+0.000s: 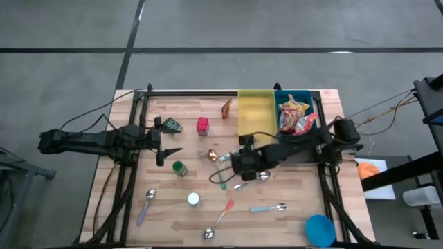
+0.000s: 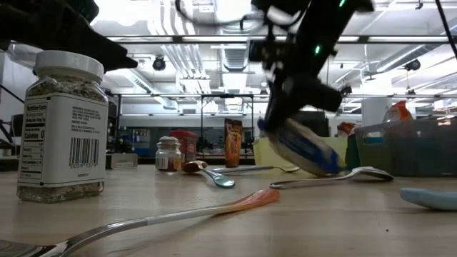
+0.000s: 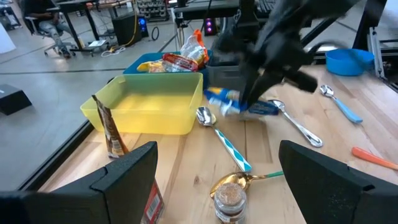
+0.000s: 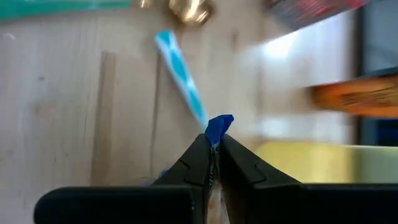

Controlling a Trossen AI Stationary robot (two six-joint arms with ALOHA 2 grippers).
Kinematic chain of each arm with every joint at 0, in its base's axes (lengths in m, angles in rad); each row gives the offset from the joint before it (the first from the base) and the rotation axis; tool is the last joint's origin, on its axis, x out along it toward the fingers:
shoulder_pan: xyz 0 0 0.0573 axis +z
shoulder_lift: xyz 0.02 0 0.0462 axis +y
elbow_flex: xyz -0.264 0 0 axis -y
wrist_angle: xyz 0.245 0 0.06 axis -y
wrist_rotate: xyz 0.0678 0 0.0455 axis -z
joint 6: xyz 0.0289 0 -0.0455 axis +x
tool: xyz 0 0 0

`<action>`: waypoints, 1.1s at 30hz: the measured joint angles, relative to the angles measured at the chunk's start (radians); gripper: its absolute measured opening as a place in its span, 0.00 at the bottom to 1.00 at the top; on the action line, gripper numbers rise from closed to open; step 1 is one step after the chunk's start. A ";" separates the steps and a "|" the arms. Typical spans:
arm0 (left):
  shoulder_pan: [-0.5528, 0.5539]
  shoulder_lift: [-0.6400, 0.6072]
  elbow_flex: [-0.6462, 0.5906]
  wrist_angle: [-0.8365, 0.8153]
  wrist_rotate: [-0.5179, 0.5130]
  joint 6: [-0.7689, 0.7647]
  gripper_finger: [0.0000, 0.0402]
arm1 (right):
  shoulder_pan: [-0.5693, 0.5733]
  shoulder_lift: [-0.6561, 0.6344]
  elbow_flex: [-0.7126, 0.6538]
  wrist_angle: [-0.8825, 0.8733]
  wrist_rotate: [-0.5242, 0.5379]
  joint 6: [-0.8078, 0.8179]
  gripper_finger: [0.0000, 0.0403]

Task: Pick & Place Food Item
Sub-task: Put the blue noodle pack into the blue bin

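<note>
A: Where was the snack packet (image 2: 303, 153)?

B: Pinched in the right gripper (image 4: 213, 149), fingers shut on its blue edge, near the middle of the tabletop (image 1: 291, 221), beside the yellow bin (image 1: 255, 111). It hung tilted, long axis slanting down toward the wood.

A: And the left gripper (image 3: 214, 174)?

B: Waiting at the left side, fingers wide apart, holding nothing.

A: Best handling?

B: I judged it should lift clear of the spoons (image 1: 257, 177) before carrying, since an edge pinch could let it swing or slip.
</note>
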 joint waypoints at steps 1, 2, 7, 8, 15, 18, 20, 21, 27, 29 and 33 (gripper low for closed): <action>0.000 0.000 0.000 -0.002 0.000 0.000 0.85 | 0.018 -0.009 0.007 -0.013 0.040 -0.001 0.05; 0.000 0.001 0.000 -0.005 0.000 0.000 0.85 | 0.036 -0.016 0.013 -0.025 0.080 -0.003 0.05; 0.000 0.001 0.000 -0.028 0.000 0.000 0.85 | 0.113 -0.036 0.048 -0.102 0.281 0.012 0.05; 0.000 0.002 0.000 -0.031 0.000 0.000 0.85 | 0.125 -0.040 0.055 -0.126 0.322 0.021 0.05; 0.000 0.001 0.000 -0.050 0.000 0.000 0.85 | 0.152 -0.061 0.123 -0.345 0.498 0.136 0.05; 0.000 0.001 0.000 -0.050 0.000 0.000 0.85 | 0.152 -0.066 0.163 -0.455 0.550 0.179 0.05; 0.000 0.001 0.000 -0.050 0.000 0.000 0.85 | 0.147 -0.072 0.183 -0.535 0.572 0.226 0.05; 0.000 0.002 0.000 -0.050 0.000 0.000 0.85 | 0.143 -0.076 0.193 -0.568 0.574 0.256 0.05; 0.000 0.002 0.000 -0.050 0.000 0.000 0.85 | 0.099 -0.154 0.222 -0.742 0.578 0.494 0.05; 0.000 0.002 0.000 -0.050 0.000 0.000 0.85 | 0.080 -0.195 0.208 -0.754 0.590 0.548 0.05; 0.000 0.002 0.000 -0.050 0.000 0.000 0.85 | 0.022 -0.299 0.158 -0.756 0.598 0.621 0.05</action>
